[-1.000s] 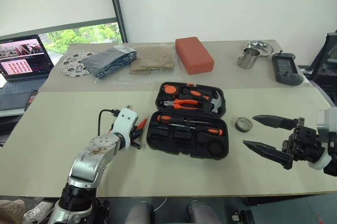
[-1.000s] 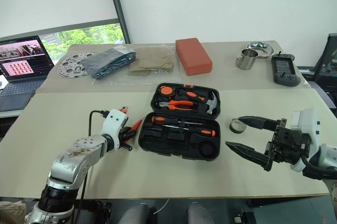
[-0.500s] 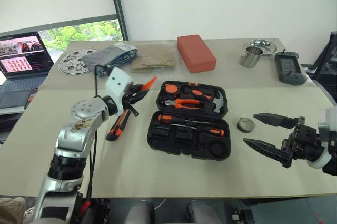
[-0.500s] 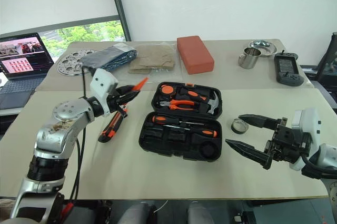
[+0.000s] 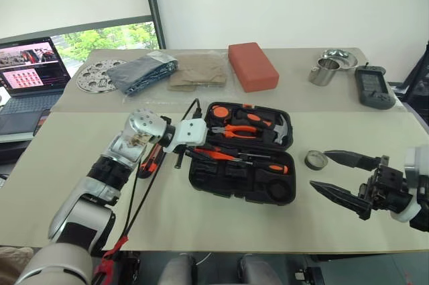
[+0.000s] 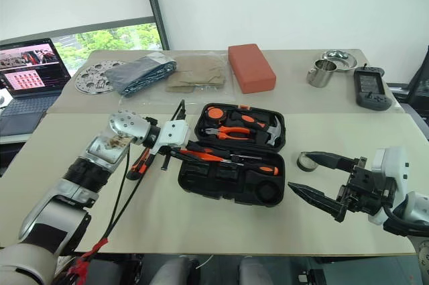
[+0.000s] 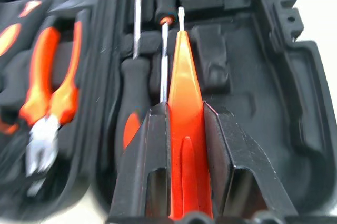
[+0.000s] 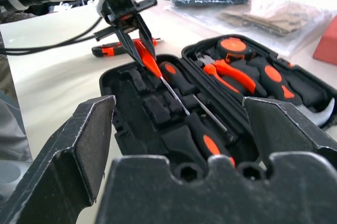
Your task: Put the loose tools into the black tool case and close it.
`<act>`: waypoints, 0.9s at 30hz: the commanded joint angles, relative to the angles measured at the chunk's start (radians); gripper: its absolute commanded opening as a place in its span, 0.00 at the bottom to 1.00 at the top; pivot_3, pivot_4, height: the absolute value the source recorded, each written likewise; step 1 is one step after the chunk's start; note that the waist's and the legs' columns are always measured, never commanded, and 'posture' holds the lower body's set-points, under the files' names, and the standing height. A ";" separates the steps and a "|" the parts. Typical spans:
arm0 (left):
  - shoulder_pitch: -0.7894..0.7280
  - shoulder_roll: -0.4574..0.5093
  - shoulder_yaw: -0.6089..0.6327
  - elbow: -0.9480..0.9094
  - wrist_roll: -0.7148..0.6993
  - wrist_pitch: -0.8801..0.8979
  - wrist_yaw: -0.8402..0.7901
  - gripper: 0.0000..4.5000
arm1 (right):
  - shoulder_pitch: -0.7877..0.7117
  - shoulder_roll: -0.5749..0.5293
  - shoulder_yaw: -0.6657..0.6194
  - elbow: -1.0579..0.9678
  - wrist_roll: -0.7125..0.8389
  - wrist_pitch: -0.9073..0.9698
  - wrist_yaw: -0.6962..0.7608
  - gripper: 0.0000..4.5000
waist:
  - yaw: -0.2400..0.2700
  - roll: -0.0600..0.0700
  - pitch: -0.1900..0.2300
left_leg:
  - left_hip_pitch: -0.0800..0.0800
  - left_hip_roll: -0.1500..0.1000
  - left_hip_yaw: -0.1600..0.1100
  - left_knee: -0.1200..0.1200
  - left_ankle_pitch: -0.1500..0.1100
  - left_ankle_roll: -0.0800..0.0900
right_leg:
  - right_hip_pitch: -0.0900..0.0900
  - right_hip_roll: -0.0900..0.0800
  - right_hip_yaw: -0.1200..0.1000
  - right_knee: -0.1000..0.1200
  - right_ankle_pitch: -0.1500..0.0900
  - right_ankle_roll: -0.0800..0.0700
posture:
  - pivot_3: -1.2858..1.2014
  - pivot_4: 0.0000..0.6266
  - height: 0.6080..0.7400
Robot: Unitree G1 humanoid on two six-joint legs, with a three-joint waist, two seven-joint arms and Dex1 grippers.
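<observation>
- Nearest you, on your right: the right gripper hangs over the table with its two black fingers spread wide and nothing between them; it points across toward the case.
- Just beyond its upper finger, the small dark tape roll lies on the table, right of the case and apart from it.
- Centre stage: the black tool case lies open (lid flat on the far side); two screwdrivers lie side by side in the near half; the pliers and the hammer sit in the far half.
- Your left gripper is clamped on the slim small orange tool; the wrist view shows both fingers pressed against its flat sides, its thin metal tip pointing out over the near half's slots, close beside the screwdriver shafts; whether the tip touches the foam, you cannot tell.
- Left of the case, partly behind your left forearm, the utility knife lies loose on the table.
- Farther back: a red block, a folded tan cloth in clear plastic, a dark bundle and a perforated metal disc; far right, a steel cup, a small steel bowl and a dark handheld device; far left, an open laptop.
</observation>
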 commanded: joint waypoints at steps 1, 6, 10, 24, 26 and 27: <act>-0.038 -0.028 -0.020 0.022 0.043 -0.025 -0.004 0.10 | 0.006 0.005 -0.041 -0.044 0.011 -0.026 -0.017 1.00 | 0.000 0.000 0.000 | 0.000 0.000 0.000 0.000 0.000 0.000 | 0.000 0.000 0.000 0.001 0.000 0.000 | 0.52 0.24 1.00; -0.045 -0.061 -0.028 0.062 0.102 -0.021 0.041 0.10 | 0.016 0.003 -0.048 -0.062 0.018 -0.022 -0.033 1.00 | 0.000 0.000 0.000 | 0.001 -0.001 0.000 0.002 0.001 0.001 | 0.000 0.000 0.001 0.004 -0.002 0.003 | 0.52 0.24 1.00; -0.038 -0.080 -0.044 0.065 0.138 0.012 0.056 0.10 | 0.016 0.002 -0.044 -0.068 0.019 -0.019 -0.044 1.00 | 0.000 0.000 0.000 | 0.001 -0.001 -0.001 0.002 0.001 0.001 | 0.000 0.000 0.001 0.005 -0.002 0.004 | 0.52 0.24 1.00; 0.005 -0.091 -0.089 0.022 0.211 0.121 0.068 0.10 | 0.000 -0.007 -0.036 -0.045 0.012 -0.024 -0.031 1.00 | 0.002 0.002 -0.001 | 0.002 -0.002 -0.002 0.004 0.001 0.002 | 0.002 0.000 0.002 0.007 -0.002 0.003 | 0.52 0.24 1.00; 0.010 -0.097 -0.096 0.026 0.215 0.132 0.068 0.10 | -0.001 -0.008 -0.035 -0.043 0.011 -0.025 -0.028 1.00 | 0.002 0.002 -0.001 | 0.002 -0.003 -0.002 0.004 0.001 0.002 | 0.002 0.000 0.002 0.008 -0.002 0.003 | 0.52 0.24 1.00; 0.014 -0.100 -0.101 0.032 0.218 0.133 0.070 0.10 | -0.002 -0.008 -0.035 -0.042 0.011 -0.025 -0.027 1.00 | 0.002 0.002 -0.001 | 0.002 -0.003 -0.002 0.004 0.001 0.002 | 0.002 0.000 0.002 0.008 -0.002 0.004 | 0.52 0.24 1.00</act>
